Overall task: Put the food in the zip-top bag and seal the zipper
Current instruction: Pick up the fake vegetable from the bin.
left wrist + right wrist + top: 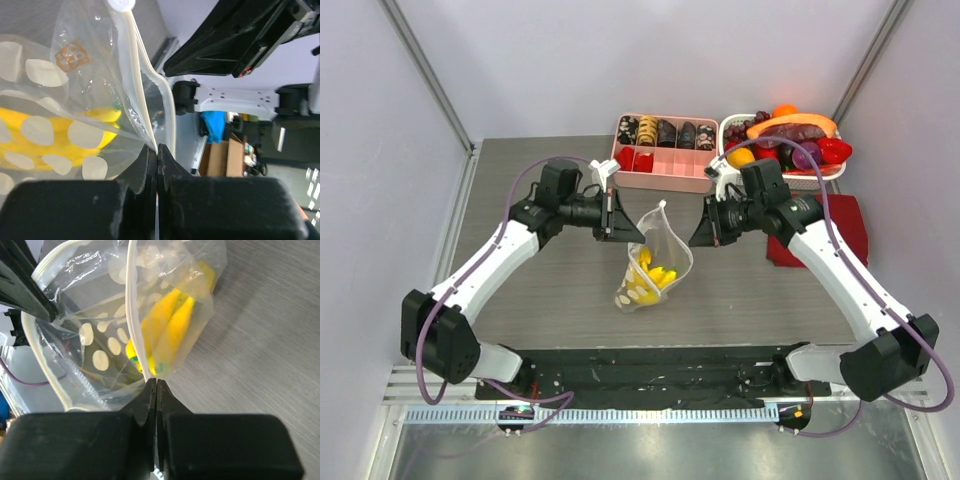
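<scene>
Surface: a grey, wood-grain table (540, 290) lies under both my arms, with a black mat (650, 365) by my bases.
Room: plain pale wall panels (380, 150) stand outside each arm and beyond my grippers.
Left gripper: my left gripper (157, 155) has its black jaws pressed together, pinching the rim of the clear, soft plastic zip-top bag (665, 245) printed with white dots.
Right gripper: my right gripper (156, 387) is pressed together too, nipping the opposite side of the mouth.
Zipper: the thin, pale press-seal zipper (131, 305) runs up from my right fingertips, and its two lips stand apart.
Bag: it hangs between my grippers. I cannot tell whether its lower end touches the table.
Food: a smooth yellow plastic banana bunch (655, 272) sits low inside the bag, below my fingertips.
Tray: a pink compartment tray (665, 184) beyond my grippers holds dark round pieces and red ones.
Basket: a white basket (724, 140) beyond my right gripper is heaped with orange, red, purple and yellow toy fruit.
Cloth: a red cloth (850, 225) lies under my right forearm.
</scene>
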Controlling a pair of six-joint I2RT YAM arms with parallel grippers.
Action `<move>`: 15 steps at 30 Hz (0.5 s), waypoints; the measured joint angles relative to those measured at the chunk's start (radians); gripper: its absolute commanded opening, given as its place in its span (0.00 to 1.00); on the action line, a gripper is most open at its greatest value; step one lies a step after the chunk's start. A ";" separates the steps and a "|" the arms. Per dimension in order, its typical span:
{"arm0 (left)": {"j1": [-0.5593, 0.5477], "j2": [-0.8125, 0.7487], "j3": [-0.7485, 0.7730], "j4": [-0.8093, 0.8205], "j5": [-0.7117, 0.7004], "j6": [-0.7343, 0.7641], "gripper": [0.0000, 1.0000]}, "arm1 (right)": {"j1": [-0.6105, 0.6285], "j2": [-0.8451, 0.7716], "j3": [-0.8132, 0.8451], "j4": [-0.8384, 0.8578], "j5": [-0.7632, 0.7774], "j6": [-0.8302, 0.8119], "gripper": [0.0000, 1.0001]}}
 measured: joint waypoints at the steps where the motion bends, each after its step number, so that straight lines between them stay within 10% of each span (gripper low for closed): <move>1: 0.000 0.000 0.024 -0.049 -0.023 0.018 0.00 | 0.000 0.014 0.009 0.002 -0.006 0.003 0.01; 5: 0.000 -0.002 0.122 -0.211 -0.111 0.071 0.00 | 0.000 0.085 0.089 0.018 -0.017 0.001 0.02; 6: 0.000 -0.007 0.139 -0.241 -0.137 0.079 0.00 | 0.000 0.097 0.111 0.025 -0.018 -0.005 0.11; 7: 0.000 -0.015 0.149 -0.268 -0.162 0.083 0.00 | 0.000 0.106 0.131 0.030 -0.018 -0.013 0.43; 10: 0.000 -0.059 0.151 -0.341 -0.269 0.106 0.00 | -0.001 0.134 0.193 0.034 0.008 -0.063 0.75; 15: 0.004 -0.079 0.152 -0.380 -0.362 0.154 0.00 | -0.045 0.238 0.310 0.029 0.112 -0.148 1.00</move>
